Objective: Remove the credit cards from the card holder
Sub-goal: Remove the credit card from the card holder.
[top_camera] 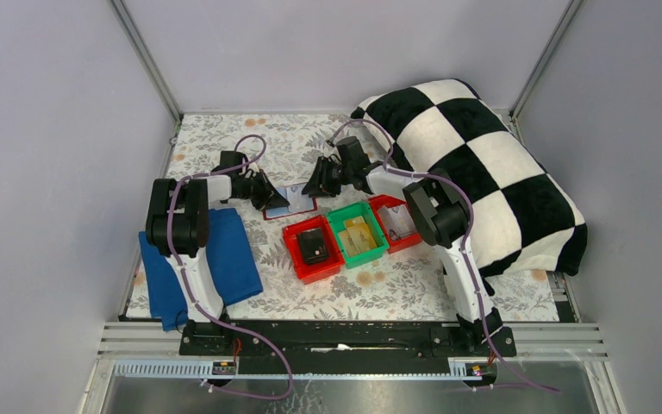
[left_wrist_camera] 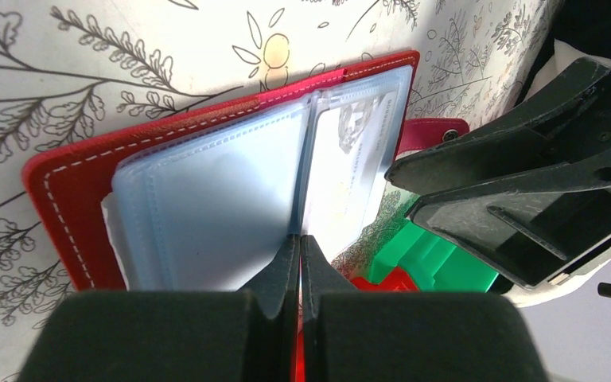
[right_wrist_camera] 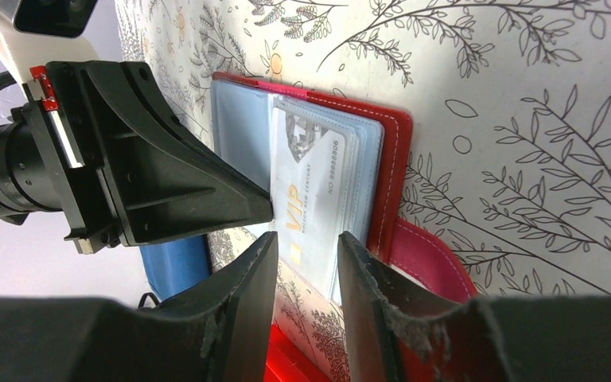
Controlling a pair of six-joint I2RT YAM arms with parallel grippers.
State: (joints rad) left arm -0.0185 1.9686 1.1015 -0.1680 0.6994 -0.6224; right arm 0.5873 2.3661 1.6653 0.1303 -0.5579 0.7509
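The dark red card holder [top_camera: 290,205] lies open on the floral cloth, its light blue pockets [left_wrist_camera: 215,207] fanned out. A whitish credit card [right_wrist_camera: 312,191] with gold "VIP" lettering sits in the right-hand pocket. My left gripper [left_wrist_camera: 300,239] is shut, with its tips pressed at the fold between the pockets. Whether it pinches a pocket leaf is unclear. My right gripper [right_wrist_camera: 306,243] is open, and its fingers [right_wrist_camera: 254,274] straddle the near end of the VIP card. In the left wrist view the right gripper [left_wrist_camera: 402,191] reaches in beside the holder's strap tab [left_wrist_camera: 430,131].
Just in front of the holder stand three bins: a red bin [top_camera: 297,259] holding a black box, a green bin [top_camera: 371,250] with yellow-tan flat items, and another red bin [top_camera: 386,203]. A blue cloth [top_camera: 228,259] lies at the left. A checkered blanket [top_camera: 483,164] covers the right.
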